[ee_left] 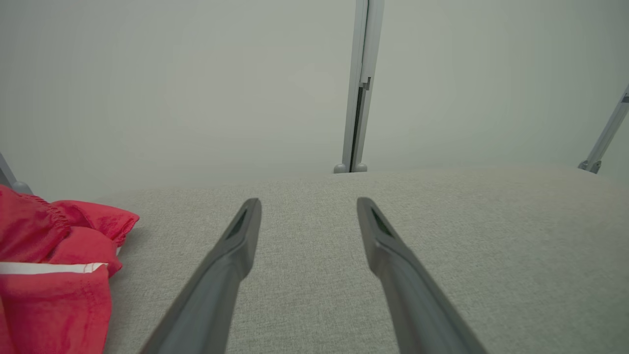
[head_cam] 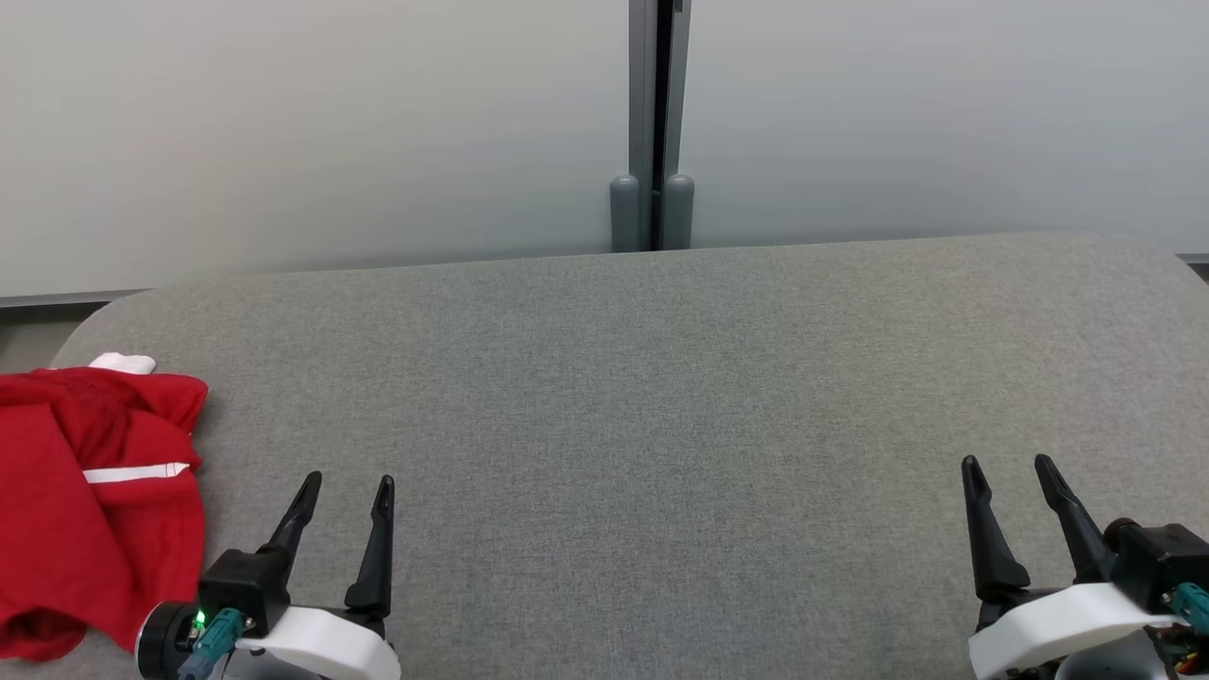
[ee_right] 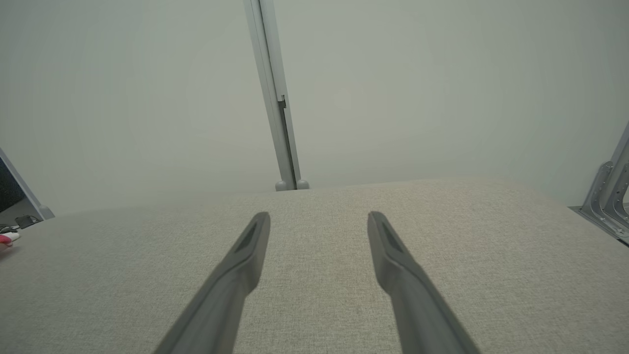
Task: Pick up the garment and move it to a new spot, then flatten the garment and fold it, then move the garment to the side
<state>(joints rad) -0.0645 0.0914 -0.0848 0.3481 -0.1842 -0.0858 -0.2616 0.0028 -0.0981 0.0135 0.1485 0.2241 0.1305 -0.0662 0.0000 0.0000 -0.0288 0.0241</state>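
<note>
A crumpled red garment [head_cam: 85, 491] with a white stripe lies at the left edge of the grey table [head_cam: 661, 397]; the left wrist view catches it at the left side, garment [ee_left: 54, 265]. My left gripper [head_cam: 348, 486] stands open just right of the garment, apart from it, with nothing between its fingers [ee_left: 308, 206]. Far to the right, near the front edge, my right gripper [head_cam: 1009, 467] is open and empty too [ee_right: 319, 221]. A sliver of the garment [ee_right: 7, 239] peeks in at the far left of the right wrist view.
A pale wall stands behind the table, split by a grey vertical post [head_cam: 654, 123] at the back centre. A metal bracket [ee_right: 612, 196] sits off the table's right end. The table's corners are rounded.
</note>
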